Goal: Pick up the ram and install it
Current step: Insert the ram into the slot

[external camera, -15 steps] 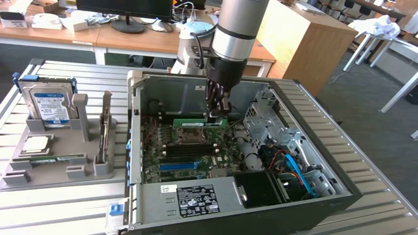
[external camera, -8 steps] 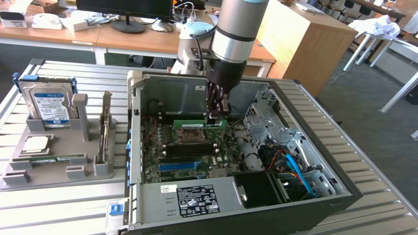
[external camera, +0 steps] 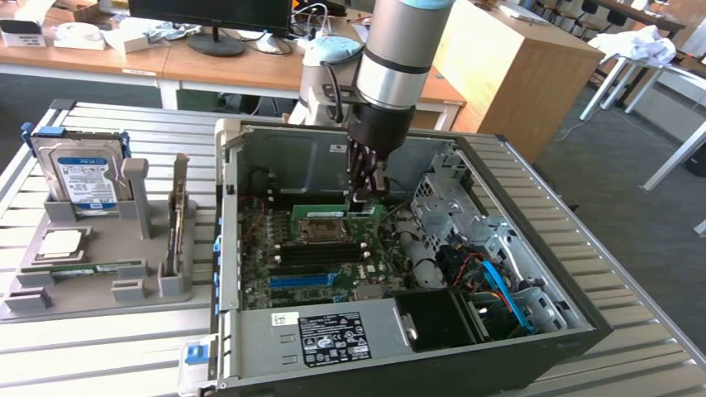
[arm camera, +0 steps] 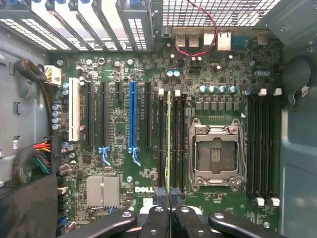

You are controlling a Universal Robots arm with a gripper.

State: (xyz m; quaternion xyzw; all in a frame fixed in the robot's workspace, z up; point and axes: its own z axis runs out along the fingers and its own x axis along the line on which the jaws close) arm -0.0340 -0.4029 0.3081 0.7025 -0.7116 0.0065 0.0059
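I am in the install half of the job: the ram is already off the table and in my grip. My gripper is reaching down inside the open computer case, jaws drawn in narrow and clamped across the stick's thin faces. From the wrist view I see the ram edge-on, a slim green line running along the bank of black memory slots, just beside the empty processor socket on the motherboard. From the exterior view it hangs level at my fingertips, low over the board. Whether its lower edge has entered a slot yet I cannot tell (the stick itself hides the slot under it). As I judge it, seating calls for the stick staying parallel to its slot and upright, and a straight, even push down, since any tilt could jam one end
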